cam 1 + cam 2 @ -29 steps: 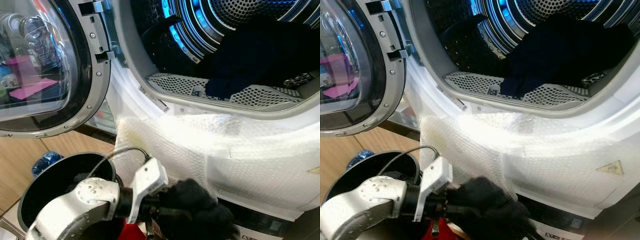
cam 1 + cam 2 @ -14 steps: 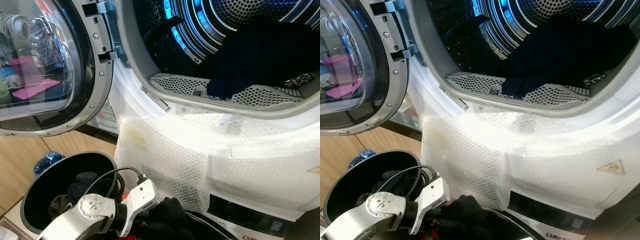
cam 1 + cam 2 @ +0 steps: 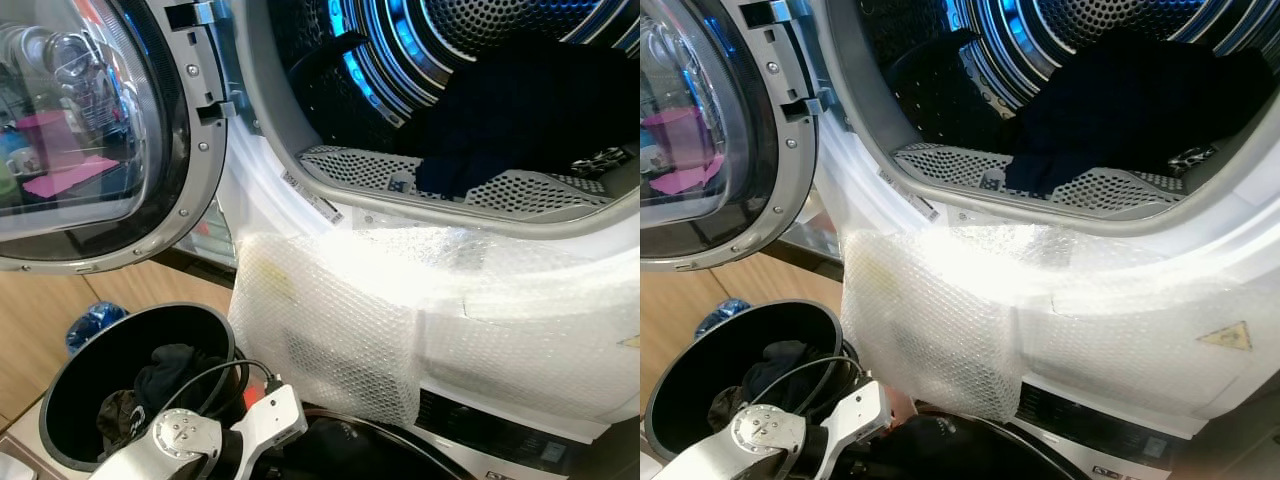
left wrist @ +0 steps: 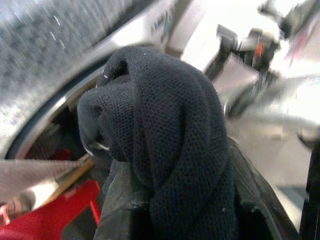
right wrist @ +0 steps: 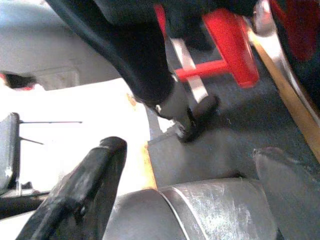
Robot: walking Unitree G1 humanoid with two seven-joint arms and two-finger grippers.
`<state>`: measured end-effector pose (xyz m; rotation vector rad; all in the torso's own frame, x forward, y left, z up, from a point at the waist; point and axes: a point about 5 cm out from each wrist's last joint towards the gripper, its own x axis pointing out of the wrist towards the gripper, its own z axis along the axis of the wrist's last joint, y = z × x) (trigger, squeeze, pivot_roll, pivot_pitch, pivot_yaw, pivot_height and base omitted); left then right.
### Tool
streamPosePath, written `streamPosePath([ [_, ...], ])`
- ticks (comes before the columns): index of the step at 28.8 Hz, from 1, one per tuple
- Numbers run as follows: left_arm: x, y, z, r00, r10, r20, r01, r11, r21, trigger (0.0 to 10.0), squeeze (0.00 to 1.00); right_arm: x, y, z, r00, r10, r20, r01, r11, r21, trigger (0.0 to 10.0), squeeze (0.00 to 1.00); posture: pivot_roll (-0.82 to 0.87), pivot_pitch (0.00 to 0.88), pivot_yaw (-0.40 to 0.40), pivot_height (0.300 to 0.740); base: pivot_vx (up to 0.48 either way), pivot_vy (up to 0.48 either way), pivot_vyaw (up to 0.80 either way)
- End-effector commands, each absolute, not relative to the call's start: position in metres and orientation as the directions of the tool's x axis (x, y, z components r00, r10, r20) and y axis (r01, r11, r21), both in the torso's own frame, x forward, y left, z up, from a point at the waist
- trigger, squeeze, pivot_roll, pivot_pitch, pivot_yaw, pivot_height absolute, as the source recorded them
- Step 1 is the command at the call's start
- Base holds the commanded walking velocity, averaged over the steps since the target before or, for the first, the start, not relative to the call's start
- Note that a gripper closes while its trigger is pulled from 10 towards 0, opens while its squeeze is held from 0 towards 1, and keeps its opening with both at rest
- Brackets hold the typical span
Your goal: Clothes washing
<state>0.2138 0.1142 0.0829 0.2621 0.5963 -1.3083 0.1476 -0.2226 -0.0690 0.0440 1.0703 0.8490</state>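
The washer's open drum (image 3: pixel 380 60) holds a heap of dark clothes (image 3: pixel 520 110). My left arm (image 3: pixel 190 445) sits low at the bottom edge, beside the black bucket (image 3: pixel 50 400), which has dark garments (image 3: pixel 160 380) in it. In the left wrist view my left gripper (image 4: pixel 180 200) is shut on a black knitted garment (image 4: pixel 165 125) that bulges over its fingers. In the right wrist view my right gripper (image 5: pixel 185 195) stands open above a silvery rim, with nothing held between its fingers (image 5: pixel 85 190).
The round glass door (image 3: pixel 90 130) swings open to the left. Bubble wrap (image 3: pixel 400 310) covers the washer's front below the opening. A dark curved rim (image 3: pixel 400 450) lies under it. A blue object (image 3: pixel 95 322) sits behind the black bucket.
My left arm has dropped from in front of the bubble wrap to the bottom edge, taking the black garment down with it. The bucket's contents have come into sight.
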Motion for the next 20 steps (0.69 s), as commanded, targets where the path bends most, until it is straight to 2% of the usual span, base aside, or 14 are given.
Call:
streamPosePath([
  [1, 0.218, 0.117, 0.084, 0.134, -0.815, -0.563, 0.965, 0.237, -0.112, 0.0, 0.00, 0.171, -0.219, -0.055, 0.292, 0.678, -0.674, -0.609, 0.676, 0.416, 10.0, 1.00, -0.03, 0.000, 0.102, 0.740, 0.000, 0.000, 0.00],
  [2, 0.218, 0.117, 0.084, 0.131, -0.816, -0.563, 0.966, 0.234, -0.113, 0.0, 0.00, 0.176, -0.219, -0.052, 0.321, 0.683, -0.656, -0.605, 0.681, 0.412, 10.0, 1.00, -0.03, 0.000, 0.102, 0.740, 0.000, 0.000, 0.00],
  [3, 0.218, 0.116, 0.083, 0.117, -0.817, -0.564, 0.969, 0.219, -0.116, 0.0, 0.00, 0.188, -0.219, -0.044, 0.389, 0.700, -0.598, -0.593, 0.688, 0.418, 10.0, 1.00, -0.03, 0.000, 0.103, 0.740, 0.000, 0.000, 0.00],
  [6, 0.221, 0.113, 0.081, 0.105, -0.819, -0.564, 0.974, 0.200, -0.109, 0.0, 0.00, 0.198, -0.217, -0.032, 0.415, 0.755, -0.507, -0.617, 0.644, 0.453, 10.0, 1.00, -0.03, 0.000, 0.105, 0.740, 0.000, 0.000, 0.00],
  [9, 0.224, 0.111, 0.081, 0.113, -0.822, -0.558, 0.972, 0.207, -0.108, 0.0, 0.00, 0.202, -0.217, -0.028, 0.429, 0.760, -0.488, -0.625, 0.640, 0.447, 10.0, 1.00, -0.04, 0.000, 0.107, 0.740, 0.000, 0.000, 0.00],
  [12, 0.230, 0.105, 0.083, 0.111, -0.835, -0.538, 0.976, 0.193, -0.099, 0.0, 0.00, 0.203, -0.214, -0.018, 0.391, 0.816, -0.426, -0.674, 0.569, 0.472, 10.0, 1.00, -0.04, 0.000, 0.107, 0.740, 0.000, 0.000, 0.00],
  [14, 0.231, 0.104, 0.084, 0.112, -0.836, -0.537, 0.977, 0.191, -0.094, 0.0, 0.00, 0.203, -0.213, -0.017, 0.381, 0.826, -0.415, -0.681, 0.555, 0.478, 10.0, 1.00, -0.04, 0.000, 0.107, 0.740, 0.000, 0.000, 0.00],
  [15, 0.233, 0.101, 0.085, 0.112, -0.839, -0.532, 0.979, 0.185, -0.086, 0.0, 0.00, 0.200, -0.210, -0.012, 0.345, 0.858, -0.381, -0.709, 0.504, 0.494, 10.0, 1.00, -0.04, 0.000, 0.109, 0.740, 0.000, 0.000, 0.00],
  [20, 0.235, 0.097, 0.086, 0.111, -0.848, -0.519, 0.980, 0.180, -0.084, 0.0, 0.00, 0.194, -0.206, -0.005, 0.287, 0.890, -0.355, -0.747, 0.440, 0.499, 10.0, 1.00, -0.05, 0.000, 0.107, 0.740, 0.000, 0.000, 0.00],
])
